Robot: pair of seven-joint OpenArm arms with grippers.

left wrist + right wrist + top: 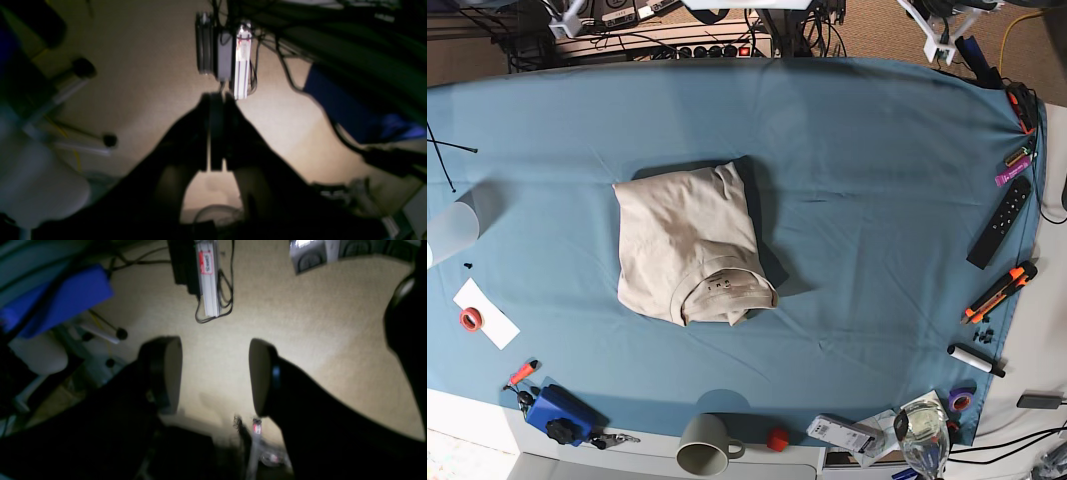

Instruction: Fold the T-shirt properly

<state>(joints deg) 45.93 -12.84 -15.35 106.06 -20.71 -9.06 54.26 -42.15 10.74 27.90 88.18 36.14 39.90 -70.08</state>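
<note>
One beige short-sleeved cotton T-shirt (689,255) lies folded into a compact rectangle left of centre on the blue-teal tablecloth (877,200) covering the worktop, collar with its small dark print facing the near edge. The bundle looks roughly squared, though its near corner by the collar bulges and the top right corner pokes out a little, so I judge the fold done or nearly done, perhaps wanting a tidy-up.

Both grippers show at the top edge of the base view; both are pulled well away from the cloth. From the left wrist view, the left gripper (216,133) is clenched tight with nothing between its jaws, hanging over tan carpet floor (150,66). Over on the right wrist view, the right gripper (215,373) stands wide, released and empty, also above the floor.

Around the shirt, well apart: a clear plastic cup (449,232) at the left edge, a grey-white mug (704,443) at the near edge, a black remote control (999,222) and an orange-and-black utility knife (999,291) to the right.

Risk from here? If an arm returns to neaten that loose corner, a pinch catching only the top layer could peel the fold open, or drag the whole bundle across the slippery cloth and wrinkle it.
</note>
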